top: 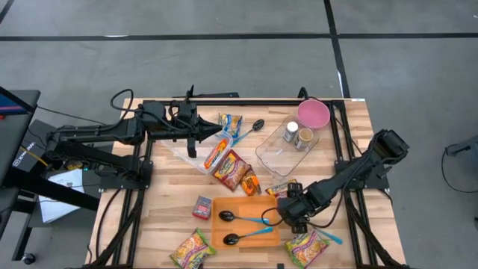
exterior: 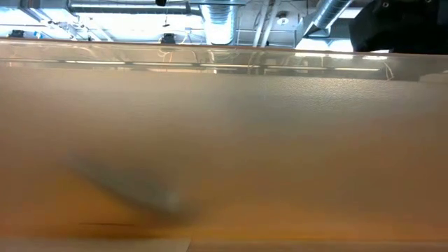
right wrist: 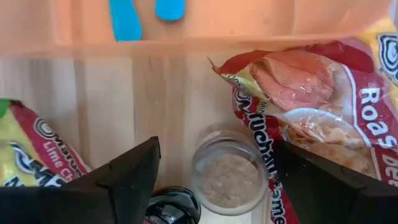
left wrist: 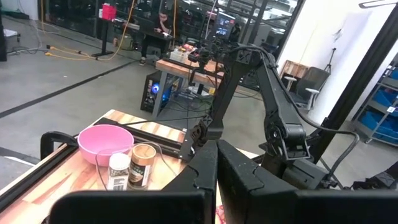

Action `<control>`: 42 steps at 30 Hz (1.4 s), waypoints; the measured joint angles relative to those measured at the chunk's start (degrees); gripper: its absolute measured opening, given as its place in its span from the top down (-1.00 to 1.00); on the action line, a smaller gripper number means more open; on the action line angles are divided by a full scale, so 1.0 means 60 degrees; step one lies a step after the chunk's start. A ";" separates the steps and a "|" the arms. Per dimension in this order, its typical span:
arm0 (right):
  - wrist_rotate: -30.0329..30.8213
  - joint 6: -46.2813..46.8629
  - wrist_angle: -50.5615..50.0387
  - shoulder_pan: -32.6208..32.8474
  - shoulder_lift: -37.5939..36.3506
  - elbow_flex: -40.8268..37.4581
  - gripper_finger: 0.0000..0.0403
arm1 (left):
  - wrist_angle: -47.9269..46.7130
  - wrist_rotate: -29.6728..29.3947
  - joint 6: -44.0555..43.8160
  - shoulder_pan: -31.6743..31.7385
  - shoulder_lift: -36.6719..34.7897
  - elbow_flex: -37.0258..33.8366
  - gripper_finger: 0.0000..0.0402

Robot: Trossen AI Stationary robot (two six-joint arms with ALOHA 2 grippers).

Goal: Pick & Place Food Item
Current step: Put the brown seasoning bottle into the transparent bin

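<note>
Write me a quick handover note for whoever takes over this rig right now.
Right gripper: open, low over the table beside the orange tray, fingers either side of a small glass jar; nothing gripped yet.
Left gripper: shut, empty, waiting at the table's far left.
Noodle packets lie scattered; two spoons are on the tray; the clear container holds two jars.
Done: nothing visibly placed. Left: close, lift, place.

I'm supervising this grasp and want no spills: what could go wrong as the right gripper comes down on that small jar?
1. The open right gripper straddles the small clear jar of beige powder, which shows no lid; a tilt could spill it.
2. The red noodle packet lies against the jar, so a finger may pinch its edge.
3. The orange plastic tray sits just ahead; a forward slip could knock it.
</note>
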 joint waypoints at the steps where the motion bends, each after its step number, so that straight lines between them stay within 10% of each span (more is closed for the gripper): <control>1: 0.0001 0.0060 -0.0005 0.0007 0.0000 0.0000 -0.51 | 0.0004 0.0061 0.0000 -0.0002 0.0000 0.0000 0.99; 17: 0.0051 0.0934 -0.0466 0.0343 0.0000 0.0000 -0.37 | 0.0000 0.0116 0.0007 -0.0001 0.0000 0.0000 0.99; 27: 0.0032 0.1097 -0.0567 0.0342 -0.0004 0.0011 0.19 | 0.0000 0.0116 0.0007 0.0000 0.0000 0.0000 0.99; 42: -0.0523 0.1605 -0.0745 0.0342 -0.0172 0.0030 0.18 | 0.0000 0.0112 0.0012 -0.0001 0.0000 0.0000 0.99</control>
